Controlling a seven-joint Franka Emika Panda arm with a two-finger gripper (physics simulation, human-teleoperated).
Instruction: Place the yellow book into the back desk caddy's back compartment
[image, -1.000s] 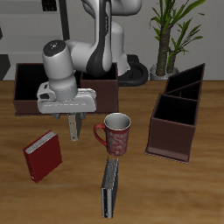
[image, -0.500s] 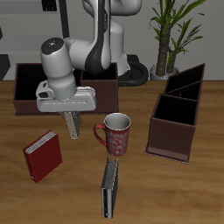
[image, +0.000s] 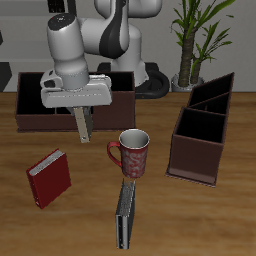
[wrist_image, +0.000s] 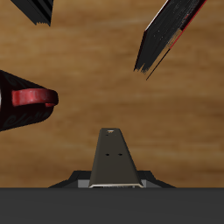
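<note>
Now the gripper (image: 82, 112) pinches the yellow book (image: 82, 124) by its upper end (its 2 fingers pressed against the covers), so the book hangs upright above the table (image: 200, 215). Just behind stands the back desk caddy (image: 30, 100). Nearer the front edge are the red book (image: 49, 178), a red mug (image: 132, 152) and a dark book (image: 125, 216).

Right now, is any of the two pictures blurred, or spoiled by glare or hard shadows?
Exterior view: even light, no glare, only a soft shadow under the mug; edges are coarse rather than blurred. Wrist view: no glare either; the yellow book held in the hand looks tapered by perspective, and the picture's border cuts the mug.
</note>
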